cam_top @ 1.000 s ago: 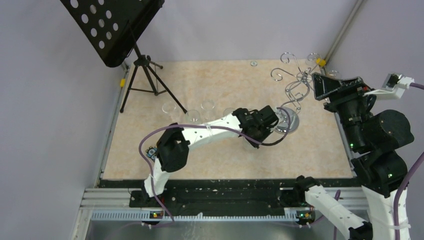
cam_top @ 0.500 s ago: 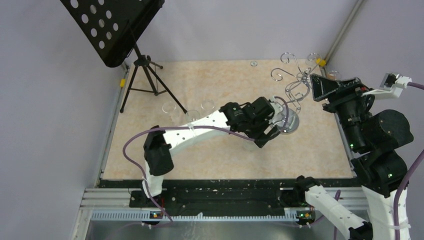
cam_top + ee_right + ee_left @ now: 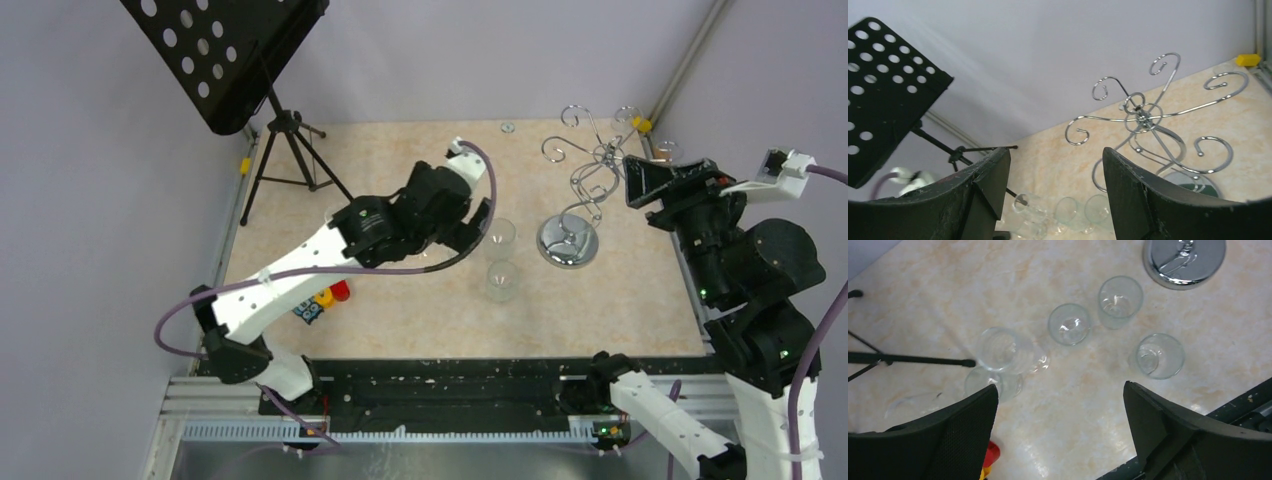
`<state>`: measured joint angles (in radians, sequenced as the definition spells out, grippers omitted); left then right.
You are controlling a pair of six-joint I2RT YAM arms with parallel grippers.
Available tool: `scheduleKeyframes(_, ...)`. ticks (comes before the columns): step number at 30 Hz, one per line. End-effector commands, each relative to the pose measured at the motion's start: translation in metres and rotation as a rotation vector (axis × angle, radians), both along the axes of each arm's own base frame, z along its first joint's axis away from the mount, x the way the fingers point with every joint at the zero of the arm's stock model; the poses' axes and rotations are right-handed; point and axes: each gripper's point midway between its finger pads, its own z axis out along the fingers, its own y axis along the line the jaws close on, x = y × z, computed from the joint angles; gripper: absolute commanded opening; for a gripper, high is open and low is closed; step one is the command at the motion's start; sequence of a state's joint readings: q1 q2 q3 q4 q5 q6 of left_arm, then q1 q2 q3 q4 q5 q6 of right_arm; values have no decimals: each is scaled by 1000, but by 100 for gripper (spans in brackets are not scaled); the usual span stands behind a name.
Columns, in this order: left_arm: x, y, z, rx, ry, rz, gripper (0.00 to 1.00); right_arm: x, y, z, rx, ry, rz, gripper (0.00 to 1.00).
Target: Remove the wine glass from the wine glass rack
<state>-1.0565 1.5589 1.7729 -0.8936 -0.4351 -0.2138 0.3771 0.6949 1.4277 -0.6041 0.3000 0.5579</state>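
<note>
Your left gripper (image 3: 1059, 387) hung spread, empty, above the clear wine glasses (image 3: 1119, 297); you were advised to lift vertically, avoiding the shiny chrome wire rack (image 3: 567, 243).

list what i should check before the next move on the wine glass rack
1. Left gripper open and empty: ok.
2. Right gripper open and empty: ok.
3. Wine glass rack upright on its round base: ok.
4. A glass hanging on the rack to take: not ok, none visible on its arms.
5. Glass nearest the base standing upright, clear of the left gripper: ok.
6. Large glass by the music stand leg upright: cannot tell.
</note>
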Motion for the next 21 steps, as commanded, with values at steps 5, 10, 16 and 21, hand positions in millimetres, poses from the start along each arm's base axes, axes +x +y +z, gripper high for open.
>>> scheduleKeyframes(5, -25, 96, 67, -169, -304, 49, 98, -27, -51, -14, -144, 64, -207, 70)
scheduleKeyframes(10, -44, 163, 108, -393, -479, 180, 99, -52, -90, -24, -175, 82, -373, 69)
scheduleKeyframes(16, -52, 244, 125, -440, -584, 452, 99, -76, -115, -24, -140, 24, -469, 69)
scheduleKeyframes(21, -56, 278, 127, -449, -608, 595, 99, -89, -124, -20, -96, -24, -503, 71)
